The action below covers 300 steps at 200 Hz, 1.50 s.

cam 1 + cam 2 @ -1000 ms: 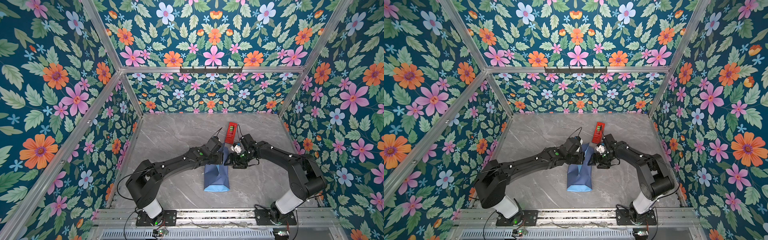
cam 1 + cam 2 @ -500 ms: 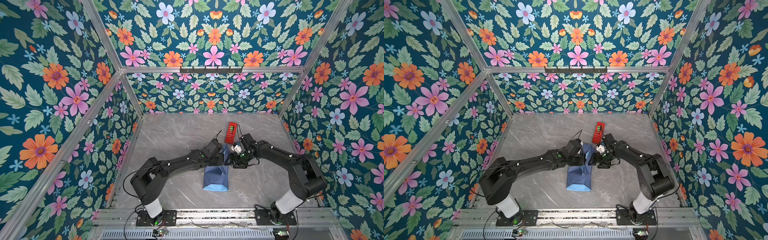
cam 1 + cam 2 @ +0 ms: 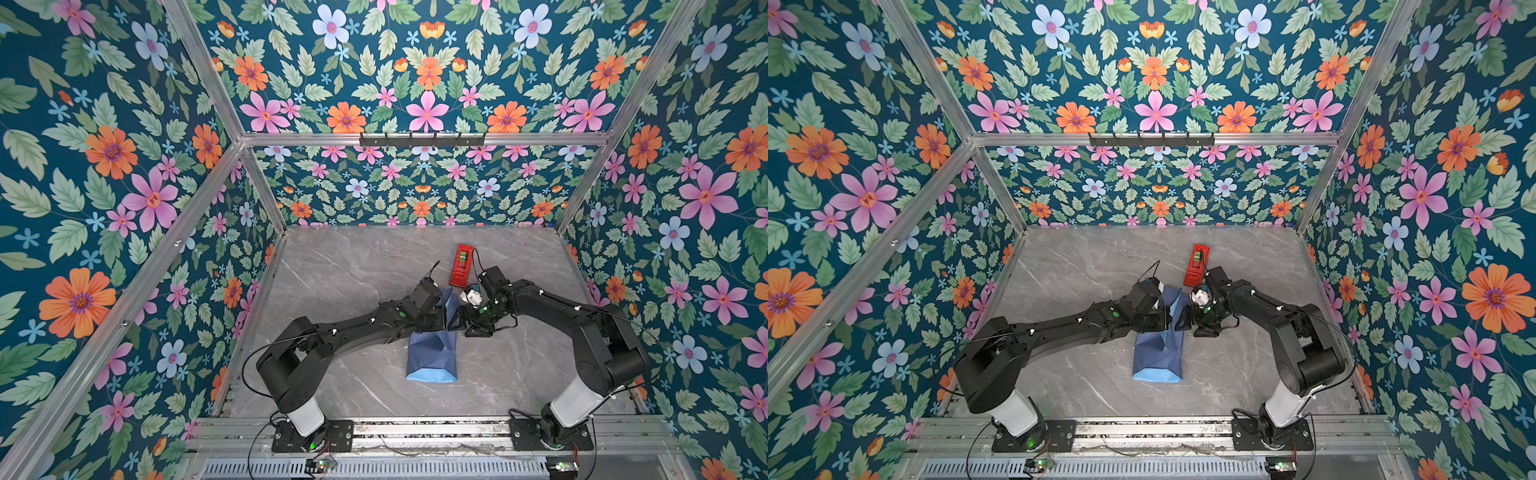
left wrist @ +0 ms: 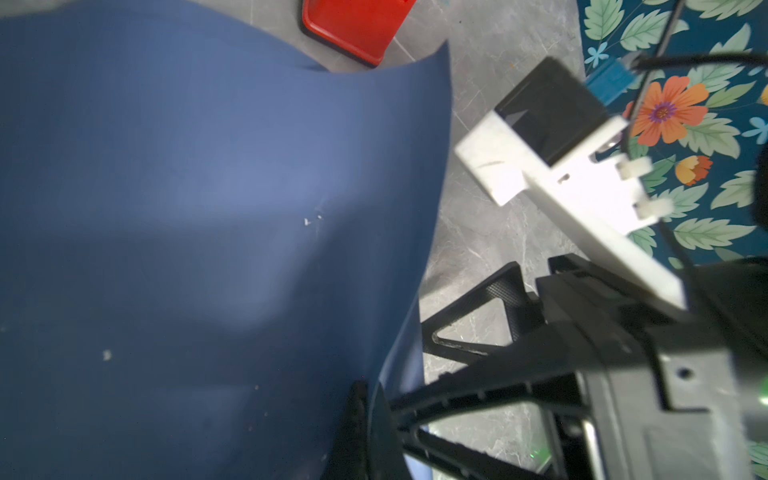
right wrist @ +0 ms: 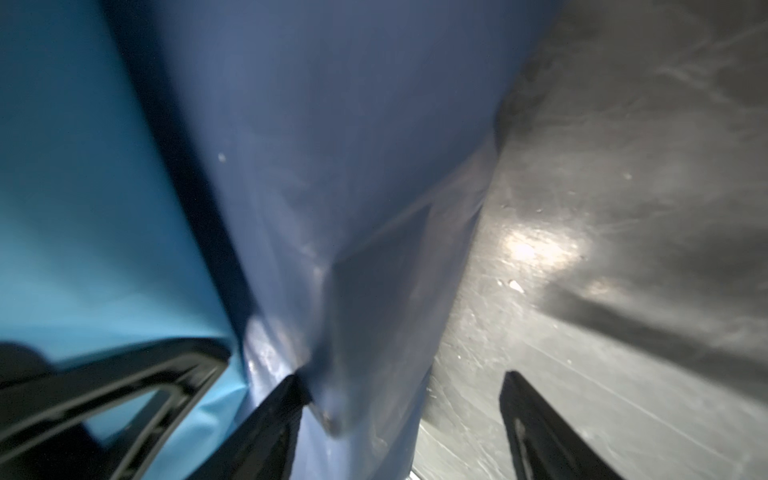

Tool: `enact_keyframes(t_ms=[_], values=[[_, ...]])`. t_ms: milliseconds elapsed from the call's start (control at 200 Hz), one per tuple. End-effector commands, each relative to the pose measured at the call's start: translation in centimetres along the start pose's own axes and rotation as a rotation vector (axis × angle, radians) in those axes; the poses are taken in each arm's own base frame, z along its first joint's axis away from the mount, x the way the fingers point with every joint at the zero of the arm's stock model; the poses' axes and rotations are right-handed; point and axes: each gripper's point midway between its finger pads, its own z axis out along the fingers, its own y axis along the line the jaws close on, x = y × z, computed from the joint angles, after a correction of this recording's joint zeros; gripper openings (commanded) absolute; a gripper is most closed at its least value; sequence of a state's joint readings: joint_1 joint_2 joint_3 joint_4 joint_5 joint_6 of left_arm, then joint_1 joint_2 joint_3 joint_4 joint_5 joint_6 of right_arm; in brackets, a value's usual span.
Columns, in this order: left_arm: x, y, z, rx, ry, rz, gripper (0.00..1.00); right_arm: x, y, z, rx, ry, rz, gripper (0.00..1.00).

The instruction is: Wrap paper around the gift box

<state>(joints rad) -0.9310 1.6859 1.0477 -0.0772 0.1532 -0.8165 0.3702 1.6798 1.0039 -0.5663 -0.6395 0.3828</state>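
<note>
In both top views, shows paper folded into a long parcel on bench, dark blue outward, with a light blue strip at the end farthest from dispenser. Puts the other end of paper close to dispenser, not touching it, with one flap standing up there. Leaves box unseen, paper covering all. Places left pincer at that raised flap, clenched on paper, in front of dispenser and a little to its left. Places right pincer just beside it, almost straight in front of dispenser, facing left pincer across the flap.

In left wrist view, fills most of the frame with paper, dark face curved and upright, its edge stopping just short of dispenser. Catches one left finger at the edge of the sheet. Shows right pincer beside the flap, jaws spread.

In right wrist view, shows right pincer released, fingers well apart: one against a creased dark fold of paper, one over bare bench. Shows the light blue face past that fold, with a finger of left pincer in front of it.
</note>
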Motion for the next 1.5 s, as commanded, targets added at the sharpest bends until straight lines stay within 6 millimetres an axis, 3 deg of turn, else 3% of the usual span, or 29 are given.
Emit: enact_keyframes(t_ms=[0, 330, 755, 1035, 1305, 1495], values=[[-0.5, -2.1, 0.3, 0.106, -0.016, -0.016, 0.00, 0.5, -3.0, 0.3, 0.147, 0.004, 0.043, 0.75], [-0.1, -1.5, 0.6, 0.123, -0.035, -0.062, 0.00, 0.6, -3.1, 0.3, 0.151, 0.005, 0.044, 0.75], [-1.2, -3.5, -1.3, 0.202, -0.074, -0.073, 0.00, 0.6, -3.1, 0.2, 0.156, 0.002, 0.043, 0.75], [-0.2, -3.4, 0.0, 0.220, -0.034, -0.094, 0.00, 0.6, -3.3, 0.3, 0.159, 0.005, 0.045, 0.75], [1.4, -1.6, 0.8, 0.184, 0.001, -0.114, 0.00, 0.6, -3.2, 0.3, 0.158, 0.006, 0.043, 0.75], [2.8, 0.0, 0.7, 0.148, 0.020, -0.128, 0.17, 0.5, -3.0, 0.1, 0.159, 0.003, 0.039, 0.75]])
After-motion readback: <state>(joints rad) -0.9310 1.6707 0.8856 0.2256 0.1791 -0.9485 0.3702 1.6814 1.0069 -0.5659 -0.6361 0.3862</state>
